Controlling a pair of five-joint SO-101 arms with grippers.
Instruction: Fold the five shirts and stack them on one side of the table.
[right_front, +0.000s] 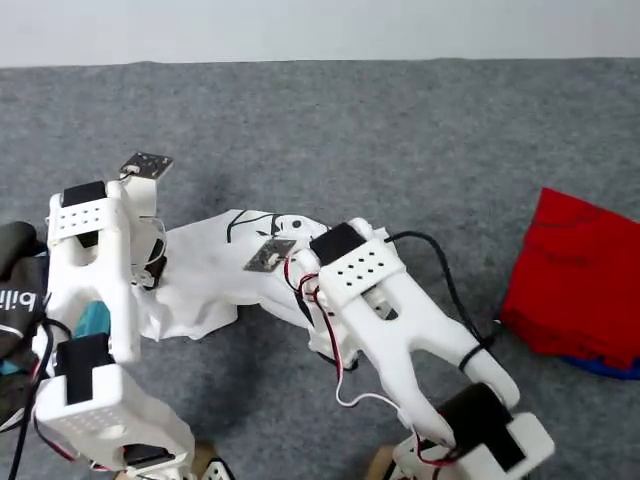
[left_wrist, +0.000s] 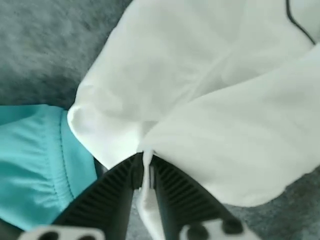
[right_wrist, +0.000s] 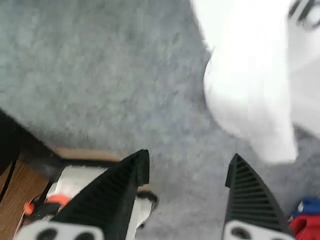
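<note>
1. The crumpled white cotton shirt with thin black line markings (right_front: 215, 265) lies bunched up on the grey felt-topped bench (right_front: 400, 130), left of centre in the high view, between the two arms. No proper fold in it yet, I'd say.
2. The left fingers (left_wrist: 112, 192) are pressed together on a fold at the white shirt's edge, with the cloth sandwiched right at the tips. A teal knit shirt (left_wrist: 30, 160) lies just beside that pinch.
3. The right fingers (right_wrist: 117, 187) are partly open with nothing between them. They hang over bare bench just beside another lobe of the white shirt, not touching it.
4. A folded red shirt (right_front: 580, 275) sits at the far right of the bench on top of a blue one (right_front: 605, 367), well apart from the white shirt. My guess is that's the stack, so two are done and this is number three.
5. Handling-wise, it looks thin, light and totally floppy, so it'll sag from wherever it's held and bunch if it's lifted by one point. The felt probably grabs it a bit, so dragging should smooth it rather than let it slide.
6. It's not fragile, so a firm pinch is fine. I'd want the free fingers on a hem or shoulder corner well apart from the left pinch, grabbing a doubled edge so one thin layer can't slip out.
</note>
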